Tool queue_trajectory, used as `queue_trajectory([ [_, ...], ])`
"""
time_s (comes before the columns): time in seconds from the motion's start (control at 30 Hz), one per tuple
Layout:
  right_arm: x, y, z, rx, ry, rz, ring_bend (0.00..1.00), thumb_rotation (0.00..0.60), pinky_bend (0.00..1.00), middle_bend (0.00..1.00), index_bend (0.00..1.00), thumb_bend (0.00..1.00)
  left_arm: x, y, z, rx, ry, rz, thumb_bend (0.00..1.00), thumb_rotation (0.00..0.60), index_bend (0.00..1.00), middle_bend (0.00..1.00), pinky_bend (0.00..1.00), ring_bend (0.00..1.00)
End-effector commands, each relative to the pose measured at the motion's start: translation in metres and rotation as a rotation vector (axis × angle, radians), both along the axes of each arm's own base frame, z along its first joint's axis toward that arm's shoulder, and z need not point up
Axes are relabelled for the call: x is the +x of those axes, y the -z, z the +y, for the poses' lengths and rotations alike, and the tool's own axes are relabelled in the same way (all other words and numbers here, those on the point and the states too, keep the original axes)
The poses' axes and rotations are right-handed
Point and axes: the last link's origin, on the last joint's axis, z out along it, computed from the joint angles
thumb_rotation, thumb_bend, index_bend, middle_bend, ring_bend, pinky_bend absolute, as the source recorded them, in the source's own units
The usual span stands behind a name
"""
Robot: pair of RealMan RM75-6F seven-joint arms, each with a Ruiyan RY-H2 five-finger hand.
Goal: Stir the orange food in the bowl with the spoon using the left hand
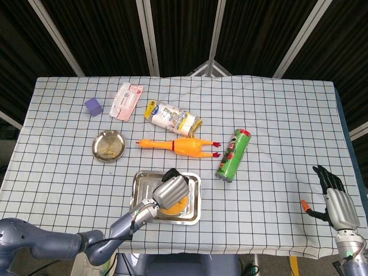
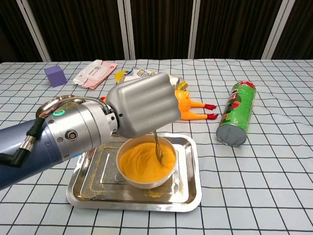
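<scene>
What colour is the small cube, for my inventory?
Purple; the cube shows best in the chest view.

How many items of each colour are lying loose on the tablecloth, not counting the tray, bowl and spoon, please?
Purple: 1, the cube
Pink: 1, the wipes pack
White and yellow: 1, the snack bag
Silver: 1, the small dish
Orange-yellow: 1, the rubber chicken
Green: 1, the chip can
Total: 6
</scene>
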Motion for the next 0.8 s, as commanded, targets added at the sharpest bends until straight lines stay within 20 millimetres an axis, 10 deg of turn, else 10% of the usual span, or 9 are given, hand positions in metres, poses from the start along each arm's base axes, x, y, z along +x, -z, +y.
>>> queue_trajectory([
  [0.03,0.000,0.000,0.000,0.002,0.005,-0.003,0.00,0.600,0.00,0.00,0.00,0.37,-0.004,0.000,0.001,0.006,0.008,0.028,0.67,0.600,0.82,1.00,0.93,0.94],
  [0.47,0.000,0.001,0.000,0.004,0.008,-0.008,0.00,0.600,0.00,0.00,0.00,0.37,-0.030,-0.018,0.008,0.027,-0.038,0.085,0.68,0.600,0.82,1.00,0.93,0.94],
  [0.8,0.000,0.001,-0.001,0.004,0.012,-0.014,0.00,0.600,0.00,0.00,0.00,0.37,-0.009,-0.028,0.010,0.026,-0.017,-0.055,0.68,0.600,0.82,1.00,0.93,0.94],
])
